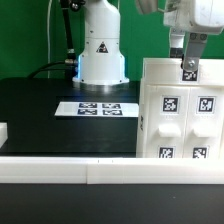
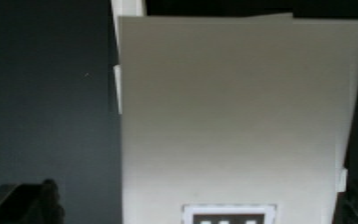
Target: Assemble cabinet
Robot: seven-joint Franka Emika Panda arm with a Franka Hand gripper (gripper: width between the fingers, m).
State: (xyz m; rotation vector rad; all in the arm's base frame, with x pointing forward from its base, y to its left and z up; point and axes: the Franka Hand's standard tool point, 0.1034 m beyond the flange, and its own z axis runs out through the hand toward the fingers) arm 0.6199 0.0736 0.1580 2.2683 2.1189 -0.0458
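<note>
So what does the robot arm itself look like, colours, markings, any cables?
The arm's base is a glossy white rounded column with a black triangular warning sticker and a blue glow at its foot. Dark cables trail behind it. The gripper is white and grey, with a black-and-white square tag. In the wrist view, one dark finger shows.

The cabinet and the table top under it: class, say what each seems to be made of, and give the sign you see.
The cabinet: probably white plastic, matt and smooth, with crisp edges; its black-and-white tags look printed. The table top: a dark matt surface with no glare, possibly cloth or a mat; the material is unclear.
</note>
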